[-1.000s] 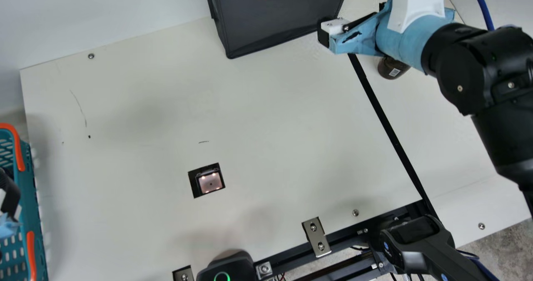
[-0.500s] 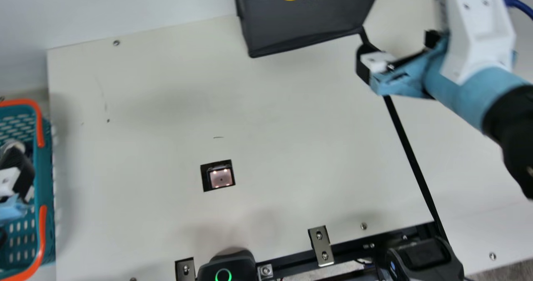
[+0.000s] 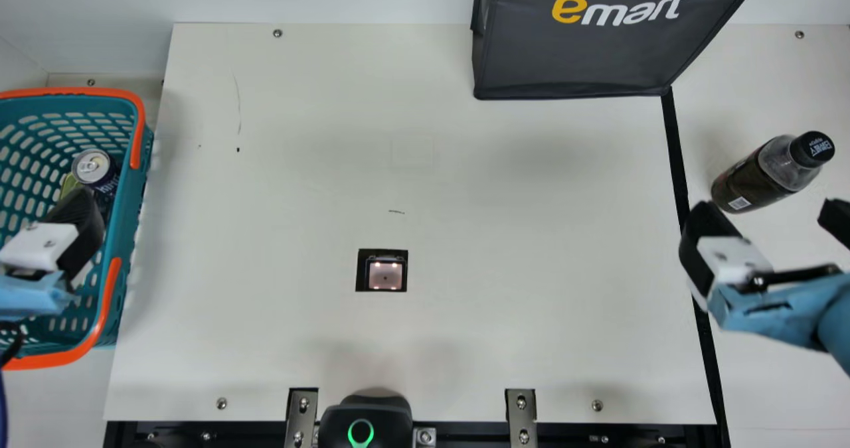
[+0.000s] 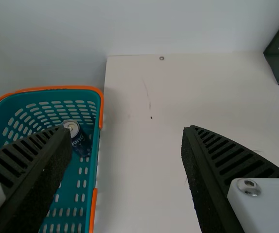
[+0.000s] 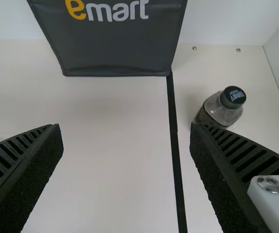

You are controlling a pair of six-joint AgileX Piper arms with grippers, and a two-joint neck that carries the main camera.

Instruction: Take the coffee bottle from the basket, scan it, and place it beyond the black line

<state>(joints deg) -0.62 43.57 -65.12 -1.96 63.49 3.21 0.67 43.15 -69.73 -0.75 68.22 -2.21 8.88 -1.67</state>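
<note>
The basket is teal with orange handles.

One bottle, one bag, one basket, one can, one scanner window and one black line are counted (one greenish item is mostly hidden).

The basket — bag too — is cut off.

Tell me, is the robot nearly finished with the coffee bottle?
It looks nearly finished! The coffee bottle is out of the basket and past the black line. I can't tell whether the scanner read it. Nothing is in hand: the left gripper and right gripper are both open and empty. Probably all that's left is moving the right gripper away.
</note>
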